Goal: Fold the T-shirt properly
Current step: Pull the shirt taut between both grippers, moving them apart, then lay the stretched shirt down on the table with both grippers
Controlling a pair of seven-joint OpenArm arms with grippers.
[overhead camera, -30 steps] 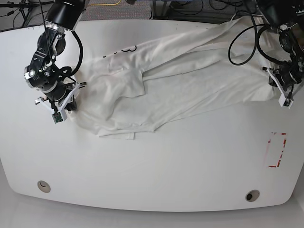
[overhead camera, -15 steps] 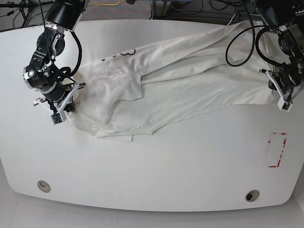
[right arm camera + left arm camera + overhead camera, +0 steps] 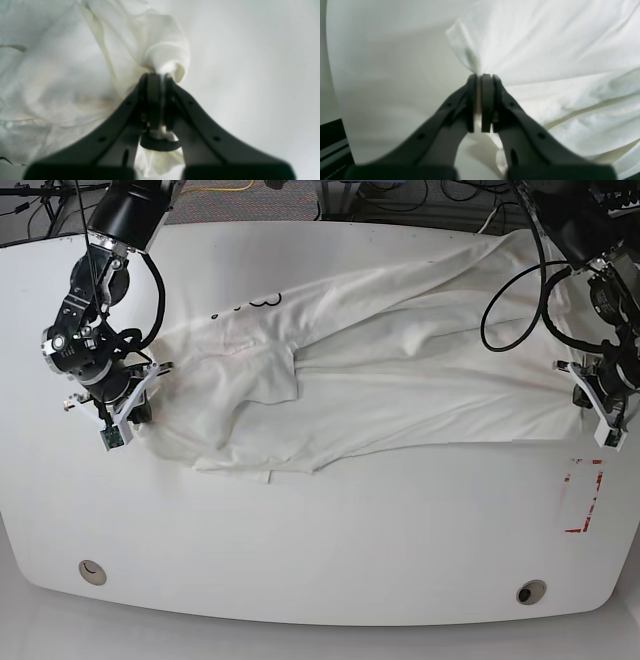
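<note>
The white T-shirt (image 3: 400, 370) lies stretched and wrinkled across the table, mostly plain side up, with a bit of black print showing near its top left. My left gripper (image 3: 603, 425), at the right of the base view, is shut on a corner of the T-shirt (image 3: 480, 55). My right gripper (image 3: 118, 430), at the left of the base view, is shut on a bunched fold of the T-shirt (image 3: 165, 57). Both hold the cloth high over the table.
The white table (image 3: 330, 550) has a red-outlined rectangle mark (image 3: 583, 495) at the right, two round holes (image 3: 92, 572) (image 3: 531, 591) near the front edge, and cables beyond its back edge (image 3: 400, 195).
Both grippers moved apart, the left one further right and toward the front, the right one further left, and the T-shirt is pulled flatter and wider between them.
</note>
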